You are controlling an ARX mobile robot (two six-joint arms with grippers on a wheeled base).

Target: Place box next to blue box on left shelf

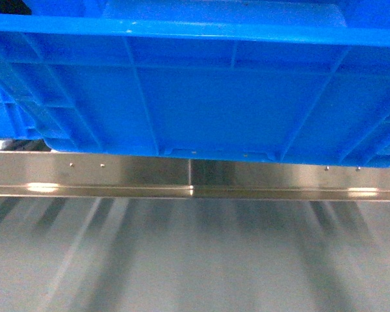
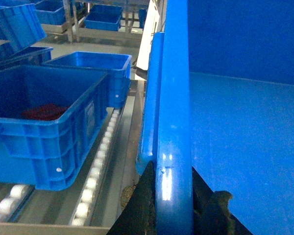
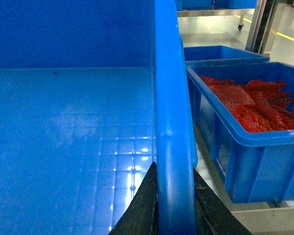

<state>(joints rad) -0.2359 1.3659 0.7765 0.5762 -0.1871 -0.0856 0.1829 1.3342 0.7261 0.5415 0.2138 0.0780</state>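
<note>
Crates [image 2: 44,127] [image 3: 250,127] flanking held box [image 1: 195,84], shelf [image 1: 195,172] below

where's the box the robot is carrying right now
The box fills the top of the head view, just above the left shelf's steel front lip. Both pincers, left and right, clamp its side rims, with other blue crates on either side.

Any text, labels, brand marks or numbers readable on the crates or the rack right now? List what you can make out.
No readable text in any view.
The box: ribbed wall, no lettering.
The left shelf: bare steel lip with rivets only.
Neighbouring crate in the left wrist view: a pale patch on its side wall, too blurred to read.
Crate of red items in the right wrist view: no marking visible.
</note>
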